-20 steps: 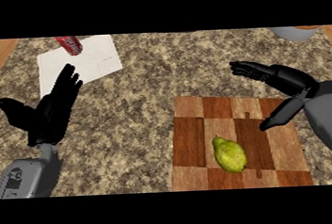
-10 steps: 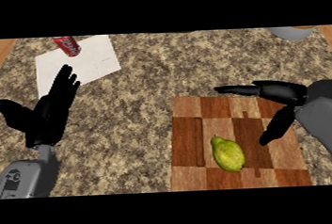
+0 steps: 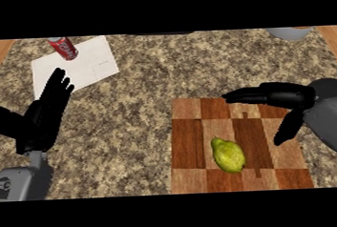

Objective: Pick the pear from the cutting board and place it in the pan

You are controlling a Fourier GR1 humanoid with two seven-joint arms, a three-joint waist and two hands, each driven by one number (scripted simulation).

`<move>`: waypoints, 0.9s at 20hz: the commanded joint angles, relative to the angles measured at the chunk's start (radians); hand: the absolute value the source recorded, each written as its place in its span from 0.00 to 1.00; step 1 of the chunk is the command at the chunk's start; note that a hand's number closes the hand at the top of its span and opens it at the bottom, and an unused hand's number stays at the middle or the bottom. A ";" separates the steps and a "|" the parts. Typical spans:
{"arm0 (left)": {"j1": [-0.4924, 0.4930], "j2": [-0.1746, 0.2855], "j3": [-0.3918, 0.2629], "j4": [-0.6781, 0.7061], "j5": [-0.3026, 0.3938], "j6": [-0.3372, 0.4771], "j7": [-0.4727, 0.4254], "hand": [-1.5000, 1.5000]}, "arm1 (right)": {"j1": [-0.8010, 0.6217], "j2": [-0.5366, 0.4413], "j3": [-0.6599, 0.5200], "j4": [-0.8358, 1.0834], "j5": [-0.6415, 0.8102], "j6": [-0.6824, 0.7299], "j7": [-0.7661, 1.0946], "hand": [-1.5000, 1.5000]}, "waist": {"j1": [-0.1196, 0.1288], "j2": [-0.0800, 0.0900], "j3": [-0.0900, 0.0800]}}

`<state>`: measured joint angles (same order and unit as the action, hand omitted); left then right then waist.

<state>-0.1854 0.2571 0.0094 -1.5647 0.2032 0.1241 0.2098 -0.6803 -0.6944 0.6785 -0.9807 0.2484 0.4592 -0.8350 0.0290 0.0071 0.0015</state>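
In the head view, the only things that could be a container are a grey rounded object at the far right and a dark rim at the middle of the far edge. The view's far edge cuts both off, so what they are and what they hold cannot be told.

The pear lies on the wooden cutting board, near the board's middle and towards its near end. It is yellow-green, with its narrow end pointing far and slightly left. Nothing touches it.

The right hand hangs over the far right part of the board. It is open, with fingers stretched out to the left and the thumb pointing down towards the near side, and it holds nothing. The pear is to the near left of the thumb, apart from it.

The left hand rests at the left over the speckled counter, fingers straight and pointing far, with nothing in it.

At the far left a white sheet of paper lies on the counter. A red can lies at its far edge. Both are well apart from the board.
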 commanded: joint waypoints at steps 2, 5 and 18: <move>-0.005 -0.024 -0.026 -0.010 -0.045 0.038 0.023 0.50 | -0.020 0.021 0.009 0.071 0.003 0.114 -0.165 0.00 | -0.010 -0.002 -0.001; -0.019 0.018 0.029 -0.001 -0.002 -0.004 0.028 0.50 | -0.039 0.063 0.012 0.044 -0.031 0.119 -0.116 0.00 | -0.011 -0.003 -0.001; 0.044 -0.037 0.002 0.004 -0.040 -0.013 -0.027 0.50 | -0.060 0.127 0.030 0.033 0.016 0.126 0.021 0.00 | -0.020 -0.005 -0.002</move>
<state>-0.1543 0.2294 0.0146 -1.5900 0.1674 0.1324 0.2161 -0.7170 -0.5994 0.7293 -0.9774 0.2673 0.4624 -0.7525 0.0103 0.0015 0.0001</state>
